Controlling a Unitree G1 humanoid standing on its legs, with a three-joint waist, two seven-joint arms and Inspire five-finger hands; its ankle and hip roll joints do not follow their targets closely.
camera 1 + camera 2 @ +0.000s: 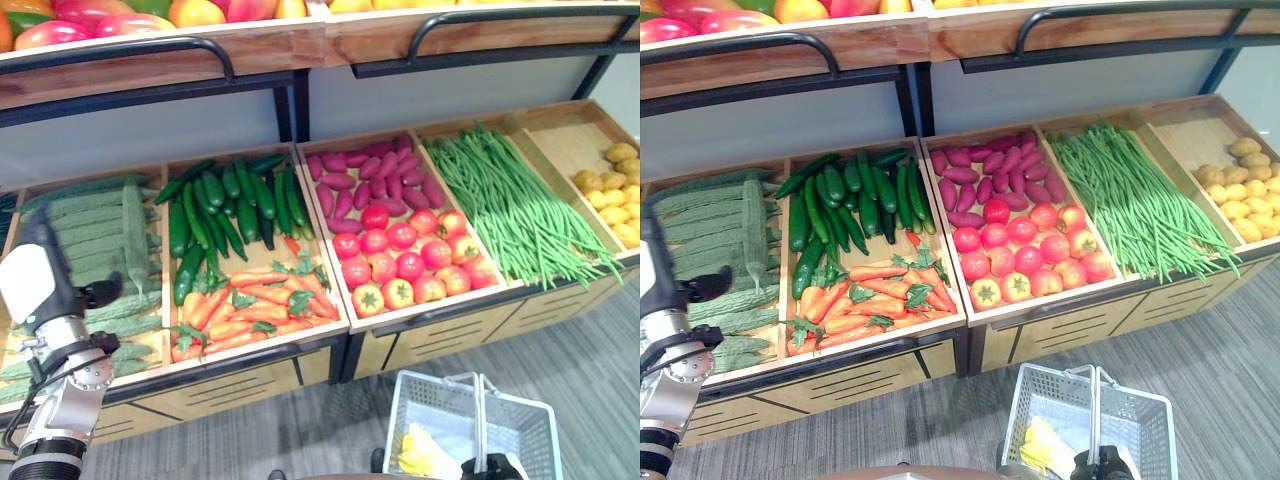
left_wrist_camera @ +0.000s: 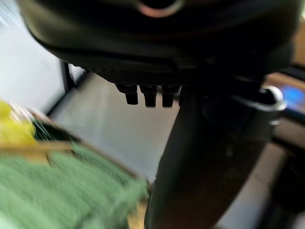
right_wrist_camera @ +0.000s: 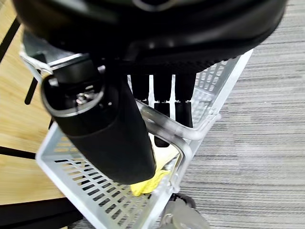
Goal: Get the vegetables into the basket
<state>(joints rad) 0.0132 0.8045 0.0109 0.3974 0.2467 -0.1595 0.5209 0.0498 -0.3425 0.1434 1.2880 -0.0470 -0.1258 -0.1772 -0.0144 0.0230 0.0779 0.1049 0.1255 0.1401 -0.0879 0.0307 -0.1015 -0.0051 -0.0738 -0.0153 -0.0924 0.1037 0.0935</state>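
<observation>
Green bitter gourds (image 1: pixel 95 215) lie lengthwise in the bin just ahead of the left hand (image 2: pixel 157 67), fingers (image 2: pixel 150 95) loose and empty. Right hand (image 3: pixel 143 109) is clamped on the basket (image 3: pixel 71 191) handle, well apart.

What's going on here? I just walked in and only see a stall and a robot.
A humanoid robot stands before a vegetable stand. Its right hand is curled round the handles of a white basket, which already holds something yellow. Its left hand is raised over the bitter gourds, holding nothing. The carrots and tomatoes lie in their crates.
</observation>
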